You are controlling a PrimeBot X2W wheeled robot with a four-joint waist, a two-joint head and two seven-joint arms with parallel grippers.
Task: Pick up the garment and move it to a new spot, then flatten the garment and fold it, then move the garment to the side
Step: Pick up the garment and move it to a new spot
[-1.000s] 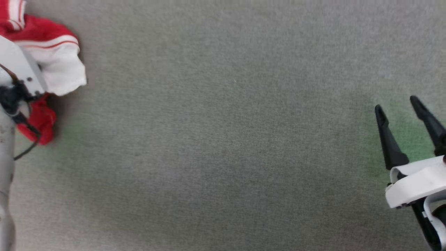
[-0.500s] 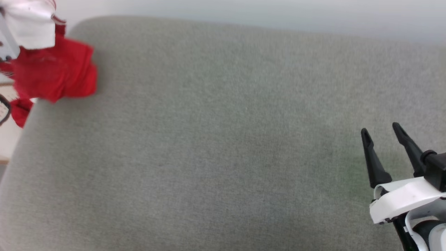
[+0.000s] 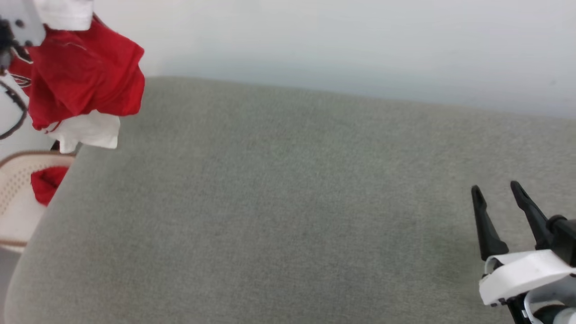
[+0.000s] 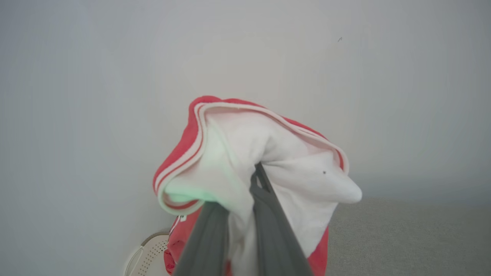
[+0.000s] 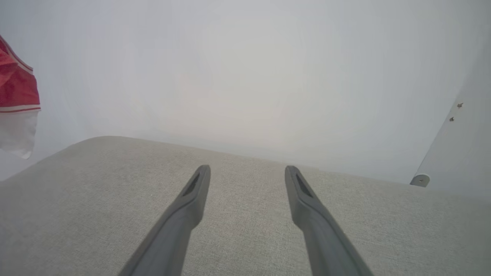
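Left wrist view, left pincer (image 4: 241,191) pinching garment (image 4: 285,153) aloft

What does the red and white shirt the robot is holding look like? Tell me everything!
The garment is a soft red jersey with white sleeves and red-and-white striped trim. It is bunched up, dangling in the air at the robot's left, above the corner of the grey padded surface and seemingly not touching it. The left gripper is shut on a white sleeve, pinching the cloth.
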